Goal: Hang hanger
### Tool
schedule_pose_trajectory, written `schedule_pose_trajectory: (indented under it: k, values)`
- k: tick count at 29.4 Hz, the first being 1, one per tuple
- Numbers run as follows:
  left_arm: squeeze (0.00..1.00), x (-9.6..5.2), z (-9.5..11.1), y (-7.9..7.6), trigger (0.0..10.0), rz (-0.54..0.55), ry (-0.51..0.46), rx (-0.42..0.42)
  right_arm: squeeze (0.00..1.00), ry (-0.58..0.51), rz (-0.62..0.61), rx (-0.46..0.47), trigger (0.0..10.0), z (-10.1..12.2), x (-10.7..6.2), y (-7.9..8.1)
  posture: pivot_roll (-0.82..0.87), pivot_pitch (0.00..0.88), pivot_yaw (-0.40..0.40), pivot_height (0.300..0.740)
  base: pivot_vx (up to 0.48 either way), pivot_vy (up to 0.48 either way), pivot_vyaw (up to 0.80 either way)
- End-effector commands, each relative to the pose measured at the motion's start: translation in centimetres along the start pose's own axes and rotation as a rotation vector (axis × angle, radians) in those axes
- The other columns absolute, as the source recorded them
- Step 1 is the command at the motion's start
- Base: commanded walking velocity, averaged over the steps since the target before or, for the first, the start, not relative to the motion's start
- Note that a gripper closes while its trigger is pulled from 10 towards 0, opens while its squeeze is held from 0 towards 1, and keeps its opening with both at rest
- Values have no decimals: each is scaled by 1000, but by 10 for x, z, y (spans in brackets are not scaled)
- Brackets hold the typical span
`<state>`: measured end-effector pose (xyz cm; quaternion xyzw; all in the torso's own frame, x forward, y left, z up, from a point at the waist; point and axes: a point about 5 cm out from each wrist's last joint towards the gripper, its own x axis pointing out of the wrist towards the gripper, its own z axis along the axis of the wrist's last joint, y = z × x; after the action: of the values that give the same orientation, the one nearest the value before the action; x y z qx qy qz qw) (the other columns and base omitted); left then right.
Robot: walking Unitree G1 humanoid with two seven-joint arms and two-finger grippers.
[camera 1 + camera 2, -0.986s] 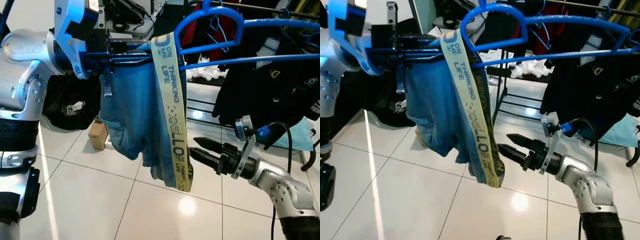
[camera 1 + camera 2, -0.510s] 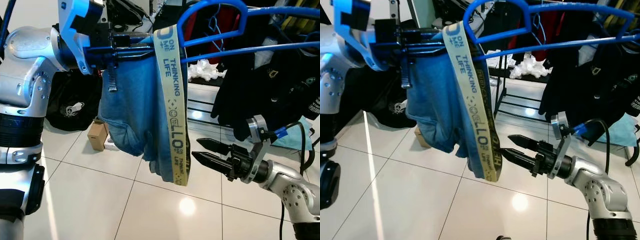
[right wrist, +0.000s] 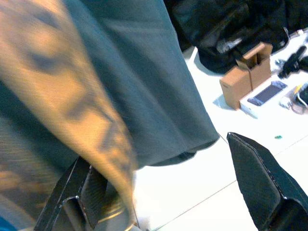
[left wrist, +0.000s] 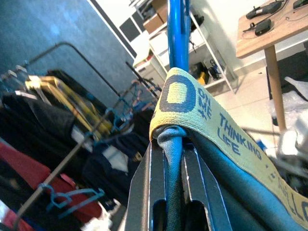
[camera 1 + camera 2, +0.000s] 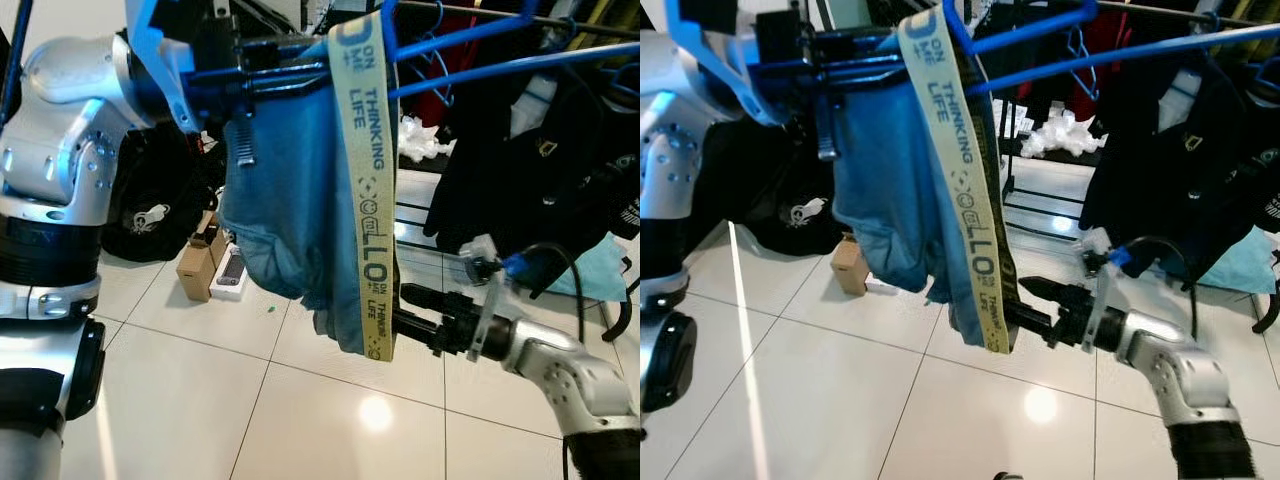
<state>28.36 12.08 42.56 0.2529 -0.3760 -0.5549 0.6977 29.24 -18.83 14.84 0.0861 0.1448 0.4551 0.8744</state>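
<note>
While the blue hanger [image 5: 470, 30] sits high at the top of the head views, it carries a pair of blue shorts [image 5: 290, 210] whose yellow waistband [image 5: 370, 190], printed with dark letters, drapes over its bar and hangs down in a long strip. The left gripper [image 4: 174, 192] is at the hanger's bar beside the waistband, and its fingers [image 4: 151, 187] are clamped together on the bar and the bunched blue cloth wrapped round it. Below the hanger, the right gripper [image 5: 1025, 305] reaches in level to the bottom end of the waistband; its fingers [image 3: 262, 185] stand well apart, with the yellow strip and the shorts' hem hanging just before them. Beyond the hanger, dark garments [image 5: 540, 180] hang on a clothes rail [image 5: 500, 12], with a light blue cloth [image 5: 605, 270] low among them. Under the hanger, on the white tiled floor [image 5: 200, 400], stand a small cardboard box [image 5: 195, 268] and a flat white pack [image 5: 232, 275], and behind those lies a black bag [image 5: 150, 205].
</note>
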Motion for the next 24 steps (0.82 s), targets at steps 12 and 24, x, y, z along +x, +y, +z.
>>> schedule_pose_trajectory:
  k: [12, 24]
  values:
    - [0, 0, 4, 4, 10000, 48, -27, 25, 0, 62, -97, 25, 0, -6, -4, -10, -23, 122, 24, 740, 0, 0, 0]
    - [0, -22, -26, 3, 10000, 92, 142, 38, 0, -5, -313, 108, 0, 10, -43, -41, -31, 118, 20, 740, 0, 0, 0]
